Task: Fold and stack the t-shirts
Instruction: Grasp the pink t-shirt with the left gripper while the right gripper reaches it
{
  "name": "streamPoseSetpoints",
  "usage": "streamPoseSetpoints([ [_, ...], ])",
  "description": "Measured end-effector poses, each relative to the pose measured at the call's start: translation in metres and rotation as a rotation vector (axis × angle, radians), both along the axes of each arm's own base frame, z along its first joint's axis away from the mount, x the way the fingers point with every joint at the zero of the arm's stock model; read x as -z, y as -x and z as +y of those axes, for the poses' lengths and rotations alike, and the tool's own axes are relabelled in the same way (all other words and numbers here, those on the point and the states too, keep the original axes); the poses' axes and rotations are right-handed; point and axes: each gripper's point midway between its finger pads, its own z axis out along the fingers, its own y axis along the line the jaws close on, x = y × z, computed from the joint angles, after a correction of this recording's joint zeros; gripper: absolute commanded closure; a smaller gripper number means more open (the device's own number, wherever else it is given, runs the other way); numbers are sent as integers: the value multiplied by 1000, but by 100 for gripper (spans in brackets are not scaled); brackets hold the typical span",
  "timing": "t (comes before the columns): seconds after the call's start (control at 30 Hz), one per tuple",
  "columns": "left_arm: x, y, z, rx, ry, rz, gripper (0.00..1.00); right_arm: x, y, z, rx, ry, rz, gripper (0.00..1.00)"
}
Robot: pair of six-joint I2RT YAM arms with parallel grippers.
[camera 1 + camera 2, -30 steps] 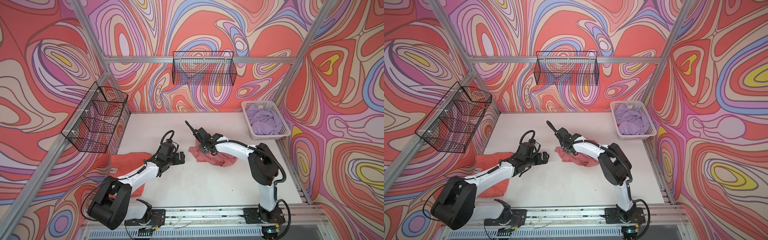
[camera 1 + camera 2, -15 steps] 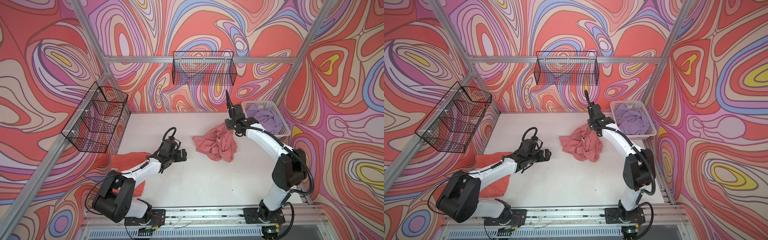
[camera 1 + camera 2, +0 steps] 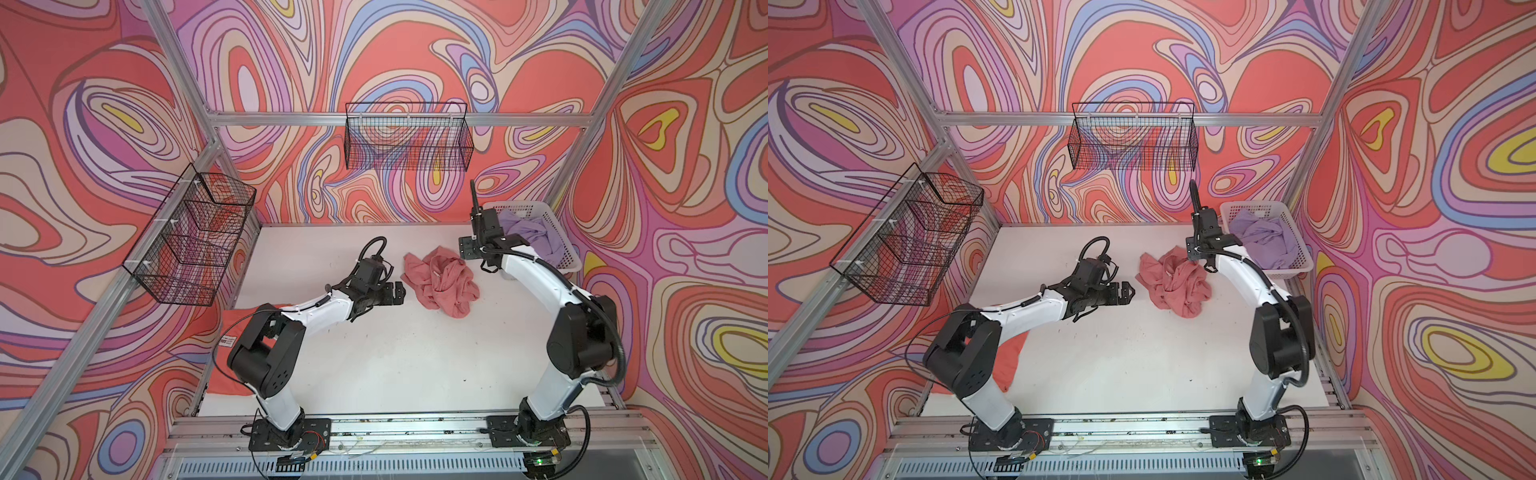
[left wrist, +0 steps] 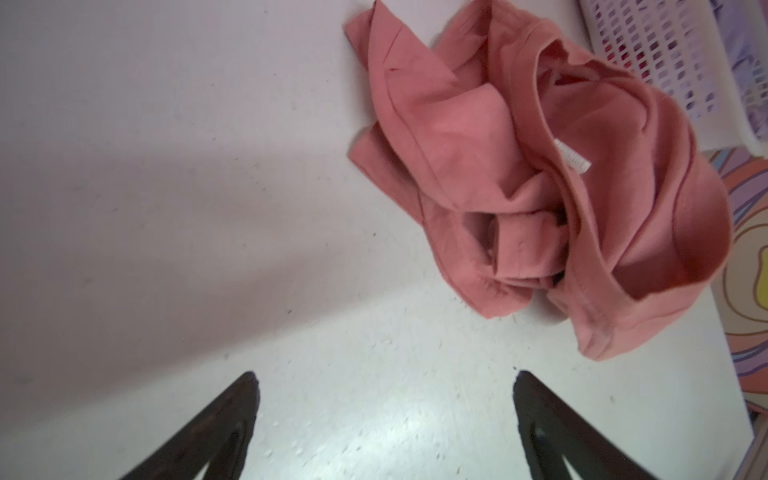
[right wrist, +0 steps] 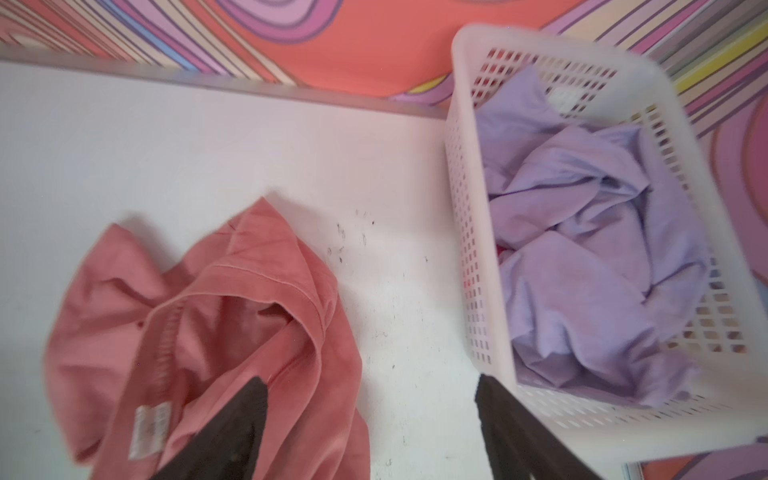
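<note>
Pink shirt (image 3: pixel 440 280) crumpled just beside basket (image 3: pixel 519 203); lavender shirt (image 5: pixel 590 249) inside basket. Left gripper (image 4: pixel 383 374), right gripper (image 5: pixel 370 378) wide, empty. Judgement: pinch single-layer hem corners, pull apart, spread flat before folding.

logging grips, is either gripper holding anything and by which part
Nothing is held: the left gripper and right gripper are open, and the pink shirt lies crumpled on the table.

Salmon-pink shirt (image 3: pixel 440 282) crumpled mid-table, lavender shirt (image 3: pixel 536 237) in basket (image 3: pixel 1291 266), coral shirt (image 3: pixel 1011 365) left.
</note>
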Motion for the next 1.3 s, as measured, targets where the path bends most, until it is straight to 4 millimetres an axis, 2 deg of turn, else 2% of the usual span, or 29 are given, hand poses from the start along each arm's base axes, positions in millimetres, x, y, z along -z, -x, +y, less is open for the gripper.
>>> streamPoseSetpoints([
  [0.1, 6, -20, -22, -6, 61, 35, 18, -44, 23, 1, -10, -77, -95, 16],
  [0.13, 9, -27, -29, -7, 79, 47, 21, -52, 31, 2, -17, -103, -113, 16],
  [0.2, 15, -39, -39, -10, 96, 63, 26, -56, 47, 5, -32, -151, -121, 16],
  [0.3, 24, -53, -49, -18, 106, 76, 34, -39, 67, 9, -47, -205, -77, 16],
  [0.43, 35, -57, -52, -26, 108, 96, 44, -7, 89, 13, -50, -250, 8, 17],
  [0.57, 43, -61, -55, -37, 111, 110, 50, 4, 103, 15, -55, -285, 40, 17],
  [0.9, 53, -71, -62, -56, 140, 115, 56, 12, 111, 19, -63, -324, 58, 17],
  [1.07, 46, -77, -67, -60, 175, 90, 57, 18, 112, 21, -64, -337, 64, 17],
  [1.3, 37, -80, -76, -54, 214, 64, 67, 36, 117, 24, -66, -354, 100, 18],
])
